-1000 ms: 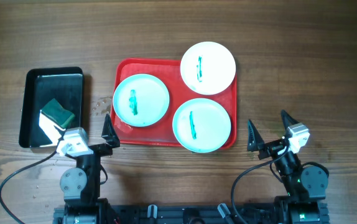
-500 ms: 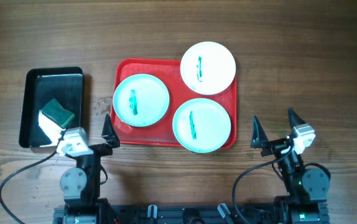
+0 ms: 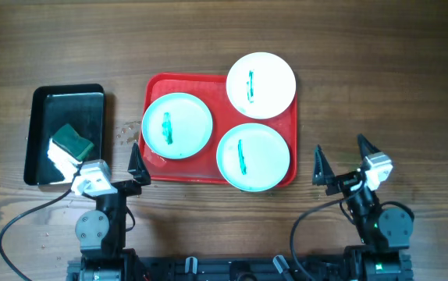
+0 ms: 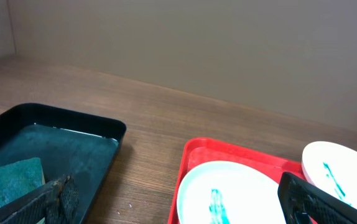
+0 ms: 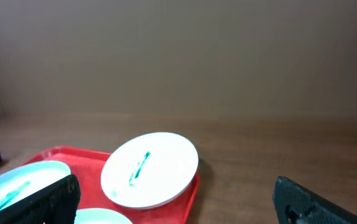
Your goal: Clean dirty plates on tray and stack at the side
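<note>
Overhead, three plates on red tray, sponge in black tray

Red tray carries three pale mint-white plates, each streaked green at centre; green sponge, black tray, brown wood-grain table.

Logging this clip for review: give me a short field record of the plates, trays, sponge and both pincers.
plates: three, all green-streaked: left plate, far-right plate, near-right plate
red tray: holds all three; far-right plate overhangs its corner
black tray: left of red tray, holds green sponge
left pincer: open, empty
right pincer: open, empty, right of red tray
stacked: none yet
</note>
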Robot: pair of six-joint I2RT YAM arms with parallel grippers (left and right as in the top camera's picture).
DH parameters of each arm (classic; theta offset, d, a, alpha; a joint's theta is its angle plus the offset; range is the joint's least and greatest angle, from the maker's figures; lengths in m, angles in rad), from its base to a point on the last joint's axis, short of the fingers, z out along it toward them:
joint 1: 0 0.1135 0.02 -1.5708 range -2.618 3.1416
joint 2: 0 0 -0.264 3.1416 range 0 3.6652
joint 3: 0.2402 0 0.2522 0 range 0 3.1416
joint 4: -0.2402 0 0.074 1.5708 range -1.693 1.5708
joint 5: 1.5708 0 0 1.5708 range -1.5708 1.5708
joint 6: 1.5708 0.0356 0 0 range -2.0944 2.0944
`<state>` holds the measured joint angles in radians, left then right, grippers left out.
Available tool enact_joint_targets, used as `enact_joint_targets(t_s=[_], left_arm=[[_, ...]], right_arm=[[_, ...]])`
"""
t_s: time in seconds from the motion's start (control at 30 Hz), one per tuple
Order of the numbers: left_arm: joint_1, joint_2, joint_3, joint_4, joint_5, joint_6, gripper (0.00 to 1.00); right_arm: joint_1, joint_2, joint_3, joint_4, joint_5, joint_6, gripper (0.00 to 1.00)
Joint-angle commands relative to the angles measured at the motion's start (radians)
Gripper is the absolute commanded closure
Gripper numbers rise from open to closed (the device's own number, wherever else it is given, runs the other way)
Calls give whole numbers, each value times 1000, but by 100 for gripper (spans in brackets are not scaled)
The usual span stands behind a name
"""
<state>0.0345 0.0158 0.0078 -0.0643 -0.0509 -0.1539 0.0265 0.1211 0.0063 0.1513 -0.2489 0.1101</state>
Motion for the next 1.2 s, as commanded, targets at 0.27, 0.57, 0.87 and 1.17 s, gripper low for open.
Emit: enact_joint_targets(t_s=[0.27, 0.57, 0.87, 1.17], left_arm=[[-5, 216, 269, -54, 5, -48, 0], [-5, 1040, 1151, -581, 187, -71, 0], [-5, 1393, 1615, -1009, 275, -71, 0], [-3, 1412, 1615, -998, 193, -63, 12]], right_arm=[[-3, 734, 457, 111, -356, -2, 0], [76, 1191, 1162, -533, -381, -111, 0], [158, 1377, 1388, -851, -223, -43, 0], [510, 1785, 1687, -1054, 21, 56, 0]])
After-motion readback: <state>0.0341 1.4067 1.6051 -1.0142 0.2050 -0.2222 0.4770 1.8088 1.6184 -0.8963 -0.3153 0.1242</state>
